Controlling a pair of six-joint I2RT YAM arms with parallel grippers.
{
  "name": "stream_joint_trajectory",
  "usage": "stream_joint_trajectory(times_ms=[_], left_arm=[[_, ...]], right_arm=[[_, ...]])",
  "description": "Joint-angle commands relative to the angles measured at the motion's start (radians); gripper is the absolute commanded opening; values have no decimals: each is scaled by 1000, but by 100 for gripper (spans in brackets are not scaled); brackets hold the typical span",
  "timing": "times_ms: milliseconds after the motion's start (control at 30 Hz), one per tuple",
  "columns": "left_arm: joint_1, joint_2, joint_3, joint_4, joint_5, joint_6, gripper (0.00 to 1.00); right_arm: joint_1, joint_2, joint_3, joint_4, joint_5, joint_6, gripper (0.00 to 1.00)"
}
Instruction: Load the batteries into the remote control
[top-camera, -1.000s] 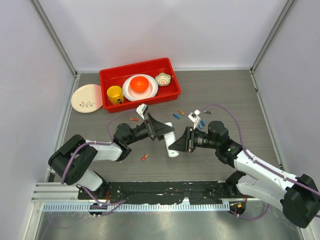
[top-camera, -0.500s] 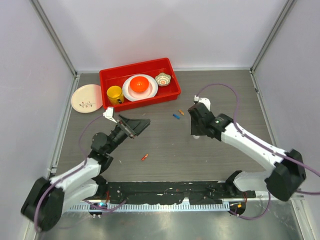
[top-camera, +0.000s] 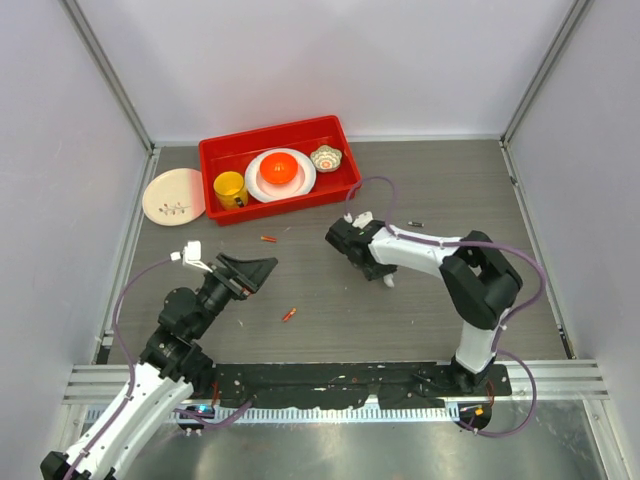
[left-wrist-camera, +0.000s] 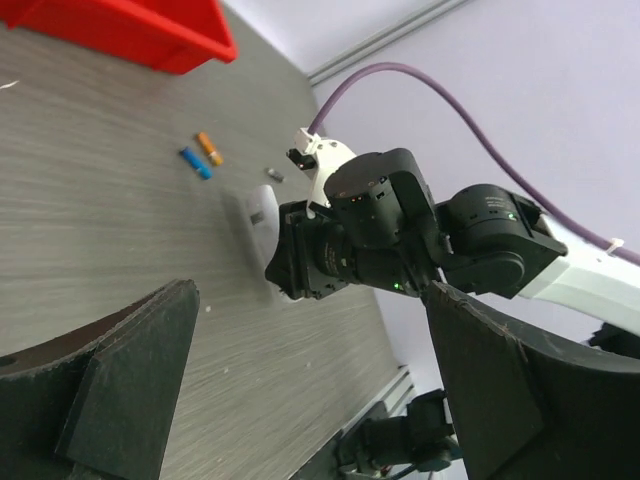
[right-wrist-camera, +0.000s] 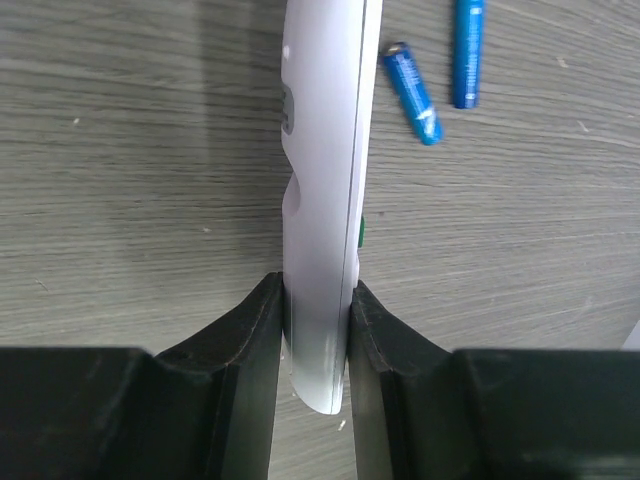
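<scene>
Nearest to you, the left gripper (top-camera: 258, 273) stands wide open and holds nothing, and one red-orange battery (top-camera: 288, 315) lies alone a little to its right. If a finger touches it from one side first, I think it will roll away, because it is a round thing on a flat table. In the middle, the right gripper (right-wrist-camera: 316, 286) is closed on the remote control (right-wrist-camera: 322, 150), which stands on its thin edge between the fingers, pinched close to one end. Most of its length sticks out, so the smooth plastic could turn or slip when a battery is pressed in. A blue battery (right-wrist-camera: 412, 80) lies just beside the free part, with a second blue battery (right-wrist-camera: 466, 50) next to it, and a sideways move may knock them. I cannot tell if the remote touches the table (top-camera: 450, 180), which is grey, matte and wood-grained. At the back, a red tray (top-camera: 270, 131) holds a yellow cup (top-camera: 230, 188), a white plate (top-camera: 252, 184) and a small bowl (top-camera: 326, 157). Pale walls close the room.
</scene>
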Motion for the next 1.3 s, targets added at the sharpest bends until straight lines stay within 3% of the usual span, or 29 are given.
stream_joint_trajectory(times_ms=[0, 133, 300, 400, 633, 767, 933, 1000, 1100, 1267], left_arm=[[-3, -43, -4, -140, -28, 32, 100], [-3, -76, -38, -149, -34, 4, 100], [-1, -90, -52, -160, -34, -2, 100], [-3, -86, -52, -163, -30, -1, 100], [-1, -67, -56, -164, -31, -4, 100], [-1, -58, -58, -166, -34, -8, 100], [-1, -43, -37, -206, -86, 22, 100], [-1, -20, -23, -238, -106, 29, 100], [-1, 69, 23, -279, -130, 44, 100], [-3, 320, 124, -376, -171, 94, 100]], right_arm=[[31, 61, 62, 10, 36, 0, 1], [43, 103, 70, 22, 16, -23, 2], [55, 112, 55, 49, -36, -40, 28], [66, 118, 56, 57, -49, -42, 37], [86, 129, 95, 72, -102, -33, 55], [92, 111, 115, 80, -126, -14, 58], [92, -87, 121, 66, -138, 18, 61], [92, -171, 108, 60, -127, 23, 67], [92, -320, 46, 68, -95, 29, 68], [92, -645, -284, 305, -95, 36, 68]])
